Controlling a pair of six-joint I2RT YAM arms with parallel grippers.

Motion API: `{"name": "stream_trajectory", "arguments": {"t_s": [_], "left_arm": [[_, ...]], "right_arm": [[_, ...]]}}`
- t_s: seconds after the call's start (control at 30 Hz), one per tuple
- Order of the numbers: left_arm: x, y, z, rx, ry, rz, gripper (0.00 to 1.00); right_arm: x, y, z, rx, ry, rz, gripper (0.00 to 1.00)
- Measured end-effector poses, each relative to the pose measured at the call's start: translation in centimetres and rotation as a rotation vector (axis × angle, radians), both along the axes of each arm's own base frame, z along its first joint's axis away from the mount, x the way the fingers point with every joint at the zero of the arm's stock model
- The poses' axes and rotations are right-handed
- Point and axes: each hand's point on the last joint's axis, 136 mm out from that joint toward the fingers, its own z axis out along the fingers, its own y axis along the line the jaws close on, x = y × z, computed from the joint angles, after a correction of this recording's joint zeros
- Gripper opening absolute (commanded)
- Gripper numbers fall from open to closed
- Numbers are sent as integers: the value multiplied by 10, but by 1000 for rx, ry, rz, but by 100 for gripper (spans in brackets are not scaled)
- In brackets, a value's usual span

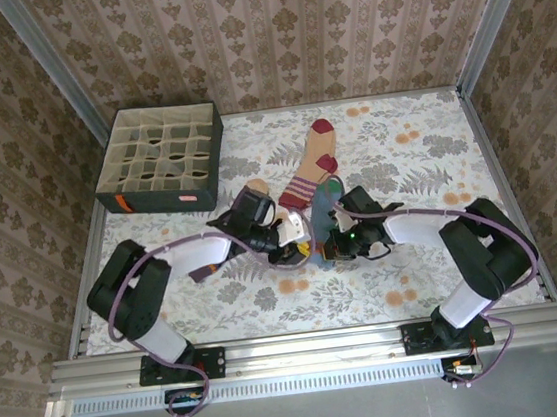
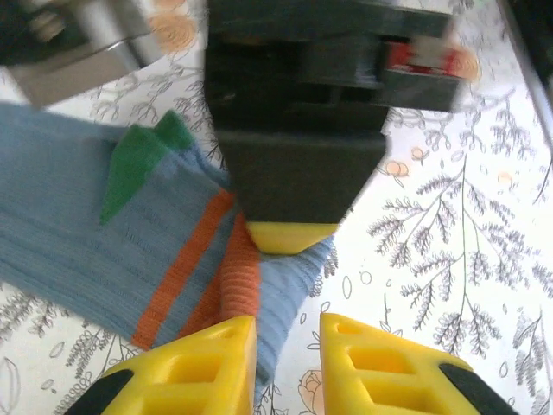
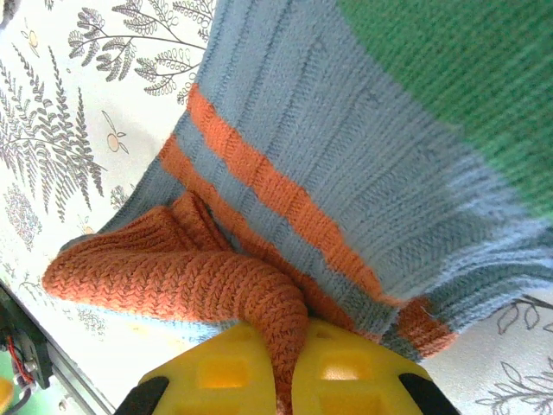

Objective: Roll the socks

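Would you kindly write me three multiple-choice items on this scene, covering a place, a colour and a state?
1. The compartment box sits: A at the far left; B at the near right; C between the arms.
2. The cuff of the blue-grey sock is: A maroon; B orange; C purple.
3. The right gripper is: A wide open; B holding the box; C shut on the cuff.
Answers: A, the top view shows it there; B, ribbed orange knit; C, its yellow fingers pinch it.
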Motion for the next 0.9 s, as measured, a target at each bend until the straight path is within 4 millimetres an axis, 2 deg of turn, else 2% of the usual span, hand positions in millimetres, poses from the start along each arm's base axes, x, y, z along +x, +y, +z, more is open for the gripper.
{"name": "stream_trajectory", "arguments": {"t_s": [0.13,0.27,0.43,0.53,0.63,0.8,0.9], "left_arm": [[-10,-11,0,20,-207,-68,25],[1,-13,-6,48,-253,-50,26],[17,-23,-28,95,-205,-25,21],[23,-25,-43,118,-148,8,18],[29,-28,-45,101,-108,41,15],[34,-32,-47,59,-39,90,12],[36,-32,-48,47,-12,110,12]], "right_arm": [[0,1,-1,-4,38,5,1],[0,3,-2,0,61,7,2],[-1,3,-2,6,69,9,8],[-1,2,-2,3,67,7,18],[-2,-4,1,-16,38,-1,27],[-5,-25,21,-73,-61,-63,29],[1,-31,41,-68,-136,-107,30]]}}
